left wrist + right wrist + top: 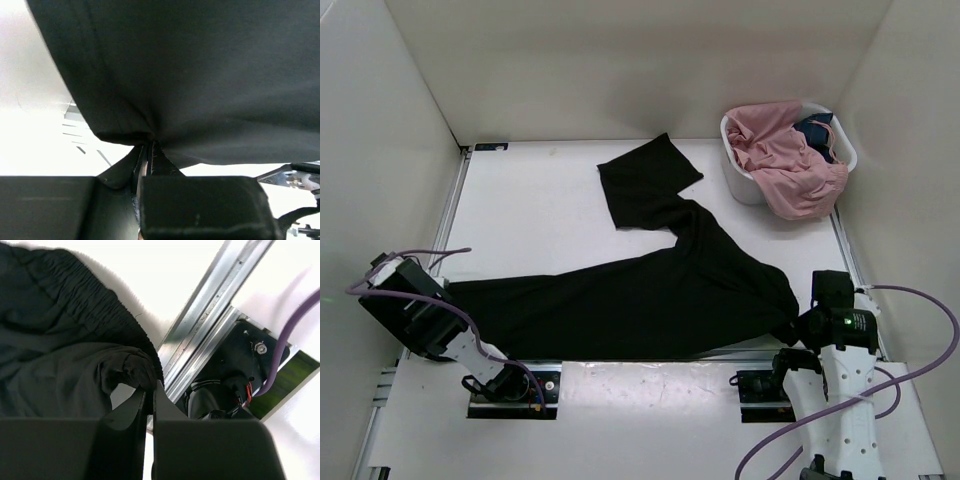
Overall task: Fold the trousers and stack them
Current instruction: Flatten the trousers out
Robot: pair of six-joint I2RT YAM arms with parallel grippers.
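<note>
The trousers (650,300) were spread flat on the white table (530,200). One leg was stretched along the near edge from left to right, and the other was bent away toward the far middle, its hem lying close to the far edge. The left gripper (149,150) was seen clamped on a fold of the black fabric at the left end of the near leg, with the cloth bunched between the jaws. The right gripper (149,392) was likewise closed on a bunched piece of the trousers by the gathered waistband (85,300), at the near right, just beside a metal rail (210,325). In the far right corner a white basket (745,188) was set, apart from the trousers. A pink garment (790,165) was spilled over its rim, and a dark blue garment (817,128) was tucked at its far side.
</note>
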